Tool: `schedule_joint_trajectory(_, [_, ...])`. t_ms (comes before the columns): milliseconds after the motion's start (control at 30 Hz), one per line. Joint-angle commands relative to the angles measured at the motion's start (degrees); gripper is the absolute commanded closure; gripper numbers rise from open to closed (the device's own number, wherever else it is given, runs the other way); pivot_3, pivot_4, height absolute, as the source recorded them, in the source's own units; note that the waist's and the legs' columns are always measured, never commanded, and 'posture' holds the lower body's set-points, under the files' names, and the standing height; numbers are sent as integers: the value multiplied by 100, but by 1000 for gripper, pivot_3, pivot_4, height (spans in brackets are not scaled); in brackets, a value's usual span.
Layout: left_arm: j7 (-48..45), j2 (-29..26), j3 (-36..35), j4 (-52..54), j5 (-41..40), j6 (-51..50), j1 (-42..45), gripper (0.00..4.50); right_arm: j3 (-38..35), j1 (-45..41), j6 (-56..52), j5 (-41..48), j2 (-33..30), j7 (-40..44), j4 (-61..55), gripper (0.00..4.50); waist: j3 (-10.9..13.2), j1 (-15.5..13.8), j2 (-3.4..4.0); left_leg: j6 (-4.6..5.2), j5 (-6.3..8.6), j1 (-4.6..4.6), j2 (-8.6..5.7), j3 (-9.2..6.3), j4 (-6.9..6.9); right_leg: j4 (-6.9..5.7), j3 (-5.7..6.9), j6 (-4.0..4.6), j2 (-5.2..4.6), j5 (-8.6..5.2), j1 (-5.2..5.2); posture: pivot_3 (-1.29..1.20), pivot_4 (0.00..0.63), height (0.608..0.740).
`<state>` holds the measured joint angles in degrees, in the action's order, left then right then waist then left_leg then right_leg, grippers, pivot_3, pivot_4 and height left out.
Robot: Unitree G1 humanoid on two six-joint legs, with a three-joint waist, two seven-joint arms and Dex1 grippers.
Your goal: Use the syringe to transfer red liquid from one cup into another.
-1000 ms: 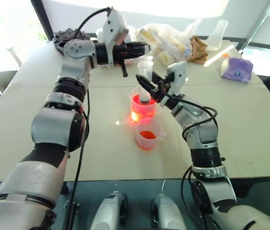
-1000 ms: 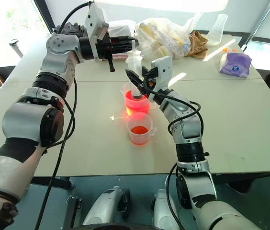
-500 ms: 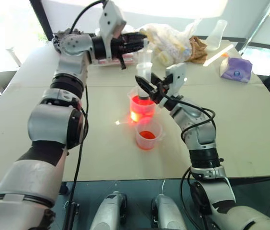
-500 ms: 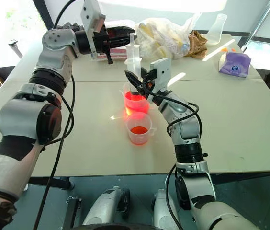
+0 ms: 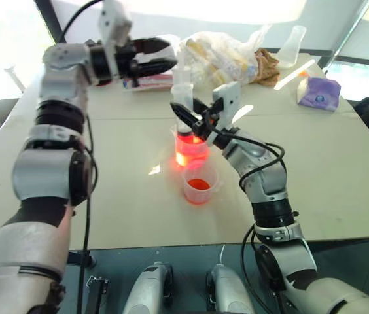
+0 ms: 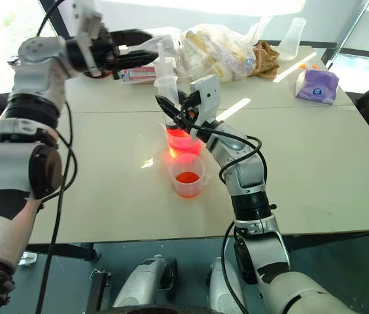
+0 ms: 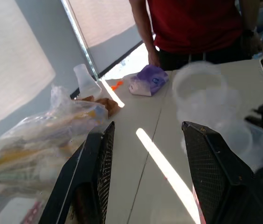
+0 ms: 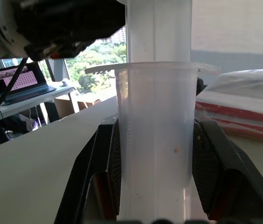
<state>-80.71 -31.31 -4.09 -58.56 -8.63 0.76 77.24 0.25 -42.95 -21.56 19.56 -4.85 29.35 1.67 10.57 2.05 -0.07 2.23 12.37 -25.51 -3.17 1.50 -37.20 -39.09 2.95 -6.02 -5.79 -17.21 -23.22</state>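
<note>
Syringe (image 5: 183, 82) of large clear plastic stands upright, its lower end dipped in the taller clear plastic beaker (image 5: 192, 145) of glowing red liquid (image 5: 190, 146) near the middle of the pale table (image 5: 328, 163). Right gripper (image 5: 194, 118) has its two black fingers (image 8: 215, 168) clenched on either side of the barrel, grasping the syringe. Left gripper (image 5: 155, 55), at about ten o'clock from the beaker, points level toward the plunger top with its fingers (image 7: 92, 177) released and spread apart, holding nothing. Shorter clear plastic cup (image 5: 198, 184) with a little red liquid stands just beside the beaker at six o'clock. Crumpled plastic bag (image 5: 227, 55) lies at one o'clock, purple tissue pack (image 5: 317, 91) at two o'clock.
</note>
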Motion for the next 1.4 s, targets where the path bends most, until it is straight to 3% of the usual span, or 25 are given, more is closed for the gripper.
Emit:
schedule_joint_trajectory(33, [-266, -246, 89, 847, -125, -597, -469, 2109, -139, -296, 163, 148, -55, -36, -470, 3046, 0, 18, 0, -1, 0, 1, 2, 0, -1, 0, 0, 0, 1, 0, 0, 0, 150, 740])
schedule_joint_trajectory(400, [866, -592, -828, 3891, -1539, -3157, -2014, 2109, -253, -338, 315, 151, -295, -75, -484, 3046, 9, -102, -26, -3, -2, 2, 2, -4, -11, -2, -26, 0, -6, 0, 0, 0, 150, 740])
schedule_joint_trajectory(633, [1413, -783, -976, 5221, -2090, -3838, -2588, 2109, -533, -105, -1305, 1161, -1066, -224, -2456, 3046, 8, -132, -28, -4, -1, -2, 2, -4, -13, 1, -45, 1, -8, 0, -1, 0, 150, 740])
schedule_joint_trajectory(900, [1658, -704, -842, 5328, -2315, -3828, -2445, 2109, -758, 724, -2612, 2297, -1159, -1076, -3912, 3046, 6, -134, -30, -2, -1, 10, 3, -3, -10, 3, -53, 3, -7, -1, 8, 0, 150, 740])
schedule_joint_trajectory(1400, [763, 43, 7, 4149, -2285, -3086, -744, 2109, -296, 1456, -2194, 2165, -903, -1482, -3984, 3046, 3, -138, -35, 12, -5, 9, 2, 3, -13, 9, -60, 3, 4, -1, 12, 0, 150, 740])
